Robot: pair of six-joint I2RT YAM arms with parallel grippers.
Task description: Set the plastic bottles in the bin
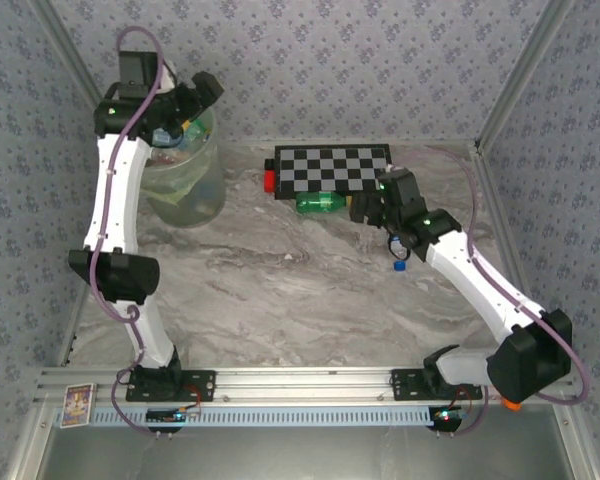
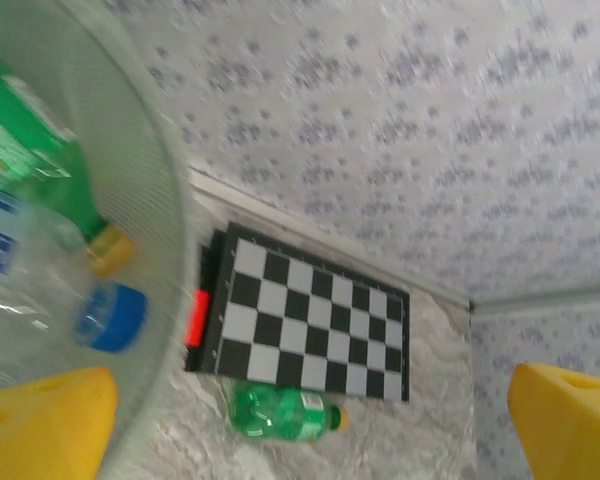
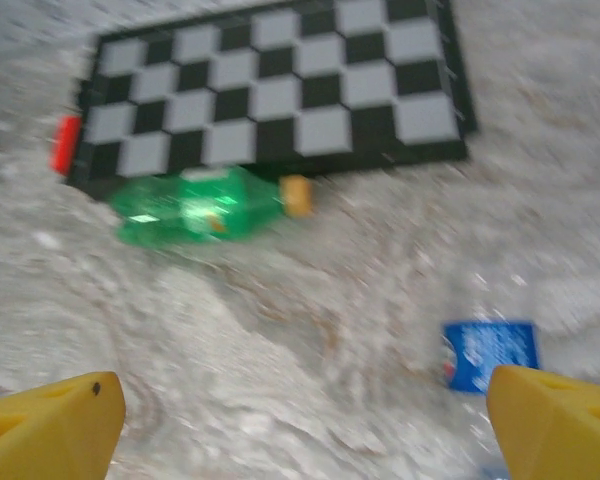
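Note:
The bin (image 1: 185, 185), a pale-green translucent bucket, stands at the back left. Inside it lie a green bottle (image 2: 35, 150) and a clear bottle with a blue cap (image 2: 105, 315). My left gripper (image 1: 185, 108) hangs over the bin's rim, open (image 2: 305, 430), nothing between its yellow fingertips (image 2: 45, 420). Another green bottle (image 1: 325, 203) (image 3: 195, 207) lies on its side on the table just in front of the checkerboard. My right gripper (image 1: 365, 208) (image 3: 305, 425) hovers open right of it, holding nothing. A clear bottle with a blue label (image 3: 490, 355) and blue cap (image 1: 400, 266) lies beneath the right arm.
A black-and-white checkerboard (image 1: 330, 168) lies flat at the back middle, with a small red piece (image 1: 269, 180) at its left end. Patterned walls close in the back and both sides. A small card (image 1: 77, 405) rests on the rail at the near left.

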